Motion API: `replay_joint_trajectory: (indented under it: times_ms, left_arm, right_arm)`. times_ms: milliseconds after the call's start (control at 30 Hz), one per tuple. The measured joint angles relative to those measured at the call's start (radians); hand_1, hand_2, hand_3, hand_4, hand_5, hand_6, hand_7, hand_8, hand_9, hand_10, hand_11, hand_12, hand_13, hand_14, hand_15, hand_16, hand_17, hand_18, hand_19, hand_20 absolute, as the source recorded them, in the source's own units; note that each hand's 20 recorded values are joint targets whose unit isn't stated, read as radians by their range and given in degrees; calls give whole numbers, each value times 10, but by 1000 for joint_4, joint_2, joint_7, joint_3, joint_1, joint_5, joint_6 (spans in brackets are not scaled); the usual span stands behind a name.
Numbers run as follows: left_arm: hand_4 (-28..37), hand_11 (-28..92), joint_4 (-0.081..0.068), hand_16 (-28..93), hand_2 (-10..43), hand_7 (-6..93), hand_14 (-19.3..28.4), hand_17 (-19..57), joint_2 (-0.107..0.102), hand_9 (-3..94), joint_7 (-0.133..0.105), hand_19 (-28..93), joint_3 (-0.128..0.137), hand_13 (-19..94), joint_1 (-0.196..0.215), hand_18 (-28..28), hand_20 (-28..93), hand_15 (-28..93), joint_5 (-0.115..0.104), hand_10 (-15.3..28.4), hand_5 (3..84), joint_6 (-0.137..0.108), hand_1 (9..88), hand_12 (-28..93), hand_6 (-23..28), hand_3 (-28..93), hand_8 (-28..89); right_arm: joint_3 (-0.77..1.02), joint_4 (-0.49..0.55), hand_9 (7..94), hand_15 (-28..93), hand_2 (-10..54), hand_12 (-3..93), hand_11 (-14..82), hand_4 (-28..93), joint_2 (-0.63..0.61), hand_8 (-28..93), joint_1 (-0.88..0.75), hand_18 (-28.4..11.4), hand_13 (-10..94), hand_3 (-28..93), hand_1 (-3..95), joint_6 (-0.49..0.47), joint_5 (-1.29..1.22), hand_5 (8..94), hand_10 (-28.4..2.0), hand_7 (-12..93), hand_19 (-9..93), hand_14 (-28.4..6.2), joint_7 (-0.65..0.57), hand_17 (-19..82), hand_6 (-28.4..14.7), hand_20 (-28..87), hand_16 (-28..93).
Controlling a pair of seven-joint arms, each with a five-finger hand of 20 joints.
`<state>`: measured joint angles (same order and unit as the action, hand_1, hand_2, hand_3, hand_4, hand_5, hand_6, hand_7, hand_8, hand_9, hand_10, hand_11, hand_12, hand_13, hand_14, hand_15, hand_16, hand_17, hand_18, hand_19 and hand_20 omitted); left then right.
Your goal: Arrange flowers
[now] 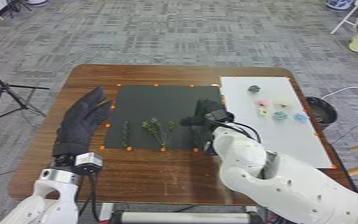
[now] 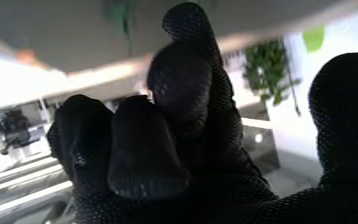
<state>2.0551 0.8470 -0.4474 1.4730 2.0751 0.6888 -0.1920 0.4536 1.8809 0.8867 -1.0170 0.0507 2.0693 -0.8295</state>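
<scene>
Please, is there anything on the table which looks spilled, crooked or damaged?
Nothing looks clearly wrong. At most, the dark bloom lies apart from the pink bloom and the blue blooms on the white sheet, which seems harmless.

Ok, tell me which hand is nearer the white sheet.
Right. The right hand is by the left edge of the white sheet; the left hand is farther off, left of the black sheet.
</scene>
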Motion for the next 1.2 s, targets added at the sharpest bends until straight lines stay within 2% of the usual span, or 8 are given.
replay_joint_trajectory:
  times_ms: [133,200,300,400,533,733,933,1200]
  left_arm:
    - [-245,192,2,66,-18,155,139,-97,0,242,-3,374,1,201,5,199,125,260,0,119,325,-2,251,198,31,672,-71]
    - [-245,192,6,66,-19,155,139,-97,1,242,-4,373,6,201,11,199,125,261,0,119,325,-4,252,198,31,671,-71]
    - [-244,192,13,66,-19,155,139,-97,1,243,-6,373,17,201,26,199,125,261,-1,119,325,-10,251,197,31,672,-71]
    - [-244,192,16,67,-20,155,139,-97,1,242,-10,373,21,201,36,199,125,262,-2,119,325,-14,251,198,30,672,-71]
    - [-244,192,18,66,-20,156,139,-97,1,242,-14,372,24,201,43,199,126,263,-4,119,325,-16,251,197,30,672,-71]
    - [-245,193,21,65,-19,157,139,-97,0,243,-21,374,32,201,51,199,126,263,-8,119,325,-20,251,198,30,671,-71]
    - [-246,193,25,65,-19,156,139,-97,0,242,-26,374,38,202,58,199,127,261,-11,118,325,-24,250,197,30,673,-72]
    - [-245,192,25,65,-21,157,140,-97,0,242,-27,374,37,201,58,199,126,262,-12,118,325,-25,252,197,30,675,-72]
  right_arm:
    - [60,57,627,787,-88,265,272,-215,-58,-66,4,-222,618,773,210,32,-1,547,-145,206,932,-129,12,355,-68,599,372]
    - [90,67,544,793,-94,239,232,-239,-95,-73,9,-223,573,802,233,54,0,488,-146,209,932,-130,27,342,-75,593,348]
    - [126,44,497,796,-95,225,197,-274,-158,-84,18,-224,542,826,263,97,3,446,-135,217,930,-126,81,324,-73,585,329]
    - [134,-16,490,794,-95,221,187,-279,-213,-83,32,-225,529,831,270,104,13,441,-133,219,924,-127,121,315,-72,582,324]
    - [132,-85,508,795,-95,225,195,-282,-264,-83,34,-227,526,824,260,74,29,450,-142,219,920,-128,105,312,-74,581,316]
    - [99,-149,563,803,-95,261,307,-283,-279,-81,34,-228,553,773,262,23,39,509,-140,269,929,-126,45,325,-66,583,315]
    - [114,-126,589,804,-95,298,383,-283,-292,-97,-3,-226,566,738,260,9,39,539,-140,340,932,-125,28,330,-54,585,333]
    - [114,-72,594,802,-95,310,401,-283,-330,-106,-22,-225,568,743,256,-21,40,549,-139,349,932,-124,11,335,-52,592,342]
